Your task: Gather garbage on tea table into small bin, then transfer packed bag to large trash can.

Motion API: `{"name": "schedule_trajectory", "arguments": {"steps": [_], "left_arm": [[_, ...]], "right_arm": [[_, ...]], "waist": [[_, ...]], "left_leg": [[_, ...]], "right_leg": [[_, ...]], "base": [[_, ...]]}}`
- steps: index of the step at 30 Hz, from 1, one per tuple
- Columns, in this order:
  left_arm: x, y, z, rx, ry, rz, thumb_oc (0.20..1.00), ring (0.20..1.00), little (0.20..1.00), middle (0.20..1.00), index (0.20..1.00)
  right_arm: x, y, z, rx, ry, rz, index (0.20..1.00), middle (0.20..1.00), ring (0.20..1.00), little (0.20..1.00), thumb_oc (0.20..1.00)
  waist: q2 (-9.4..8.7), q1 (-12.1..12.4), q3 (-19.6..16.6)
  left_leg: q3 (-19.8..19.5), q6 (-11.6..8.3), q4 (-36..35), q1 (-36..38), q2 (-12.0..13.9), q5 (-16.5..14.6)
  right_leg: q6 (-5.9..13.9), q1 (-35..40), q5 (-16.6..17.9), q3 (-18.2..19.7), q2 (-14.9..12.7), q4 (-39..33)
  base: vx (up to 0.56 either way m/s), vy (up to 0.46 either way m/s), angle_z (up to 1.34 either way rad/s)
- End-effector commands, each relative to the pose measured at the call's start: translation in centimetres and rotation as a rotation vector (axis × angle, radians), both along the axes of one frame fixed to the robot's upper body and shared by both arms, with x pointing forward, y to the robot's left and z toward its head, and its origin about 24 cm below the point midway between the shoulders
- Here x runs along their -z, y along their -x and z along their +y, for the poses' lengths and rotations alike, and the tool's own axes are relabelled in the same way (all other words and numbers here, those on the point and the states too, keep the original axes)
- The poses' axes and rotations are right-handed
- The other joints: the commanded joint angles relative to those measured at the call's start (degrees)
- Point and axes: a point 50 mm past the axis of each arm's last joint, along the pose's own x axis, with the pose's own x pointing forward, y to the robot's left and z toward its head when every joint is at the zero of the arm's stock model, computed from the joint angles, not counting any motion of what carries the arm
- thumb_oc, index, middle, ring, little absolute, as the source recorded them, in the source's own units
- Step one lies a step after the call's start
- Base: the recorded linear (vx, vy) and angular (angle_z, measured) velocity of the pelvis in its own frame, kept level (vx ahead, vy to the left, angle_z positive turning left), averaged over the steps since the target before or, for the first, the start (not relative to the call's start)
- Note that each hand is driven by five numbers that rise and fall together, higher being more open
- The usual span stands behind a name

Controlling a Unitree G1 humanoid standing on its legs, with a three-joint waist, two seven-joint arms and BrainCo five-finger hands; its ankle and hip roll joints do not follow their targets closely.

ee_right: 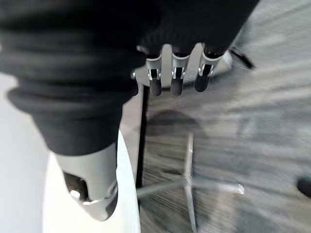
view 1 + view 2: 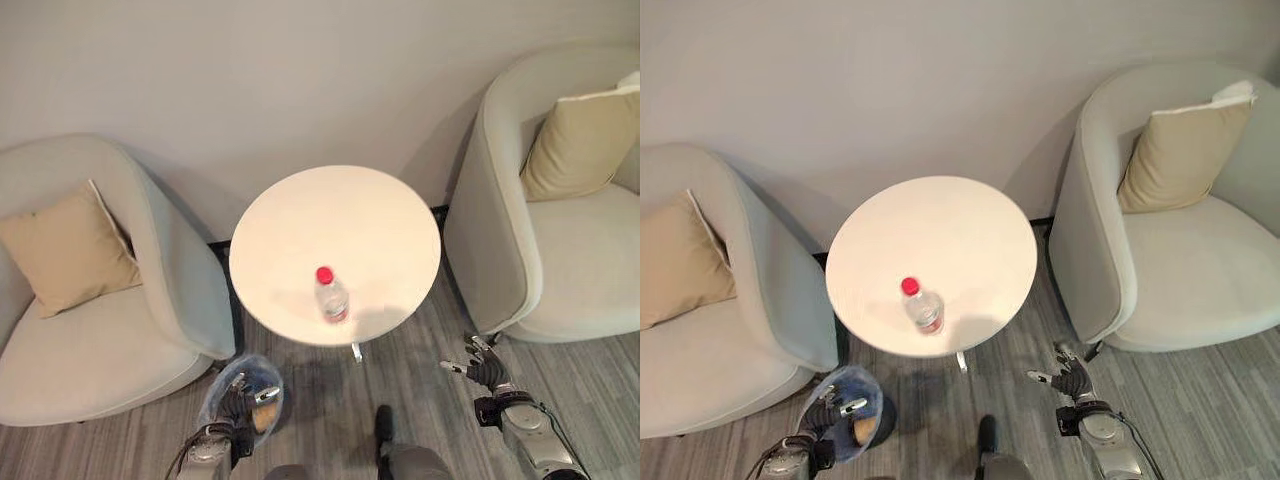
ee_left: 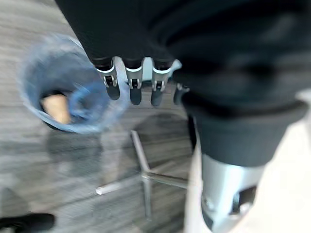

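One round table (image 2: 300,230) stands at the centre. One bottle (image 2: 331,295) with a red cap stands on the table toward 6 o'clock. Two armchairs: one (image 2: 150,260) at 9 o'clock, one (image 2: 500,220) at 3 o'clock. Two cushions, one (image 2: 65,250) on each chair, the other (image 2: 575,145) at 2 o'clock. One small bin (image 2: 262,378) with a blue liner sits on the floor at 7 o'clock.

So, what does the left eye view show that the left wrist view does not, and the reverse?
Left eye view: the round table top with a red-capped bottle upright on it, two armchairs with cushions, and the open right robot hand low beside the table.
Left wrist view: the table's metal foot spread across the floor.
Both: the small bin with its blue bag, a tan piece inside, and the open left robot hand by it.
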Motion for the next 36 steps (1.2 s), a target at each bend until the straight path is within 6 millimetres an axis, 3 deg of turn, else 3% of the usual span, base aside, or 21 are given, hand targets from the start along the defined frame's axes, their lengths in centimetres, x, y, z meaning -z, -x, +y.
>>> {"name": "schedule_trajectory", "arguments": {"steps": [1, 12, 18, 22, 23, 30, 36], "left_arm": [[-1.5, -1.9, 0.8, 0.017, -0.038, -0.086, 1.000, 1.000, 1.000, 1.000, 1.000], [-0.8, -0.3, 2.3, -0.025, -0.066, -0.026, 1.000, 1.000, 1.000, 1.000, 1.000], [-0.7, 0.4, 2.8, -0.020, -0.082, -0.017, 1.000, 1.000, 1.000, 1.000, 1.000], [-0.8, 0.6, 2.6, 0.002, -0.082, -0.025, 1.000, 1.000, 1.000, 1.000, 1.000], [-0.7, 0.8, 2.5, 0.016, -0.082, -0.024, 1.000, 1.000, 1.000, 1.000, 1.000], [-0.9, 0.7, 1.9, 0.049, -0.073, -0.040, 1.000, 1.000, 1.000, 1.000, 1.000], [-0.7, 1.2, 1.8, 0.044, -0.074, -0.029, 1.000, 1.000, 1.000, 1.000, 1.000]], "right_arm": [[-1.2, -0.3, -0.4, -0.003, 0.014, -0.072, 1.000, 1.000, 1.000, 1.000, 1.000], [-1.8, -0.8, 0.7, -0.075, 0.031, -0.098, 1.000, 1.000, 1.000, 1.000, 1.000], [-4.3, -1.9, 1.7, -0.181, 0.073, -0.214, 1.000, 1.000, 1.000, 1.000, 1.000], [-7.3, -3.0, 2.8, -0.335, 0.183, -0.337, 1.000, 1.000, 1.000, 1.000, 1.000], [-9.0, -3.5, 3.6, -0.425, 0.246, -0.399, 1.000, 1.000, 1.000, 1.000, 1.000], [-10.4, -5.0, 5.9, -0.575, 0.333, -0.461, 1.000, 1.000, 1.000, 1.000, 1.000], [-9.9, -6.0, 7.9, -0.639, 0.343, -0.450, 1.000, 1.000, 1.000, 1.000, 1.000]], "waist": [[-0.62, -0.91, 0.90], [-0.53, 0.18, -0.97], [-0.81, 0.76, -2.14], [-0.65, 1.11, -2.67], [-0.54, 1.40, -2.97], [-0.24, 2.56, -3.17], [-0.05, 4.08, -3.23]], "left_leg": [[1.67, 2.05, -6.04, -2.97, -0.36, 2.96], [3.32, 3.23, -13.39, 2.01, -2.06, 2.94], [3.43, 3.79, -15.57, 4.62, -2.54, 2.43], [3.27, 3.96, -17.24, 6.05, -2.55, 2.55], [3.23, 4.02, -17.99, 6.62, -2.55, 2.81], [2.59, 4.06, -19.12, 7.11, -2.60, 3.43], [1.74, 4.10, -19.59, 7.05, -2.88, 3.69]], "right_leg": [[8.21, 2.12, -11.68, 0.29, -4.04, 4.04], [9.44, 5.65, -11.87, 0.44, -4.30, 4.30], [10.07, 7.01, -11.67, 0.39, -4.72, 3.45], [10.38, 7.90, -11.40, 0.28, -4.60, 2.28], [10.47, 8.21, -11.19, 0.21, -4.45, 1.68], [10.68, 9.21, -10.75, -0.41, -4.47, 0.25], [10.77, 9.89, -10.69, -1.32, -4.62, -0.53]], "base": [[0.13, 0.006, 0.10], [0.11, 0.083, 0.00], [0.04, 0.059, 0.17], [0.00, 0.006, 0.04], [-0.01, -0.001, 0.04], [0.00, 0.001, 0.02], [0.00, 0.011, 0.06]]}}
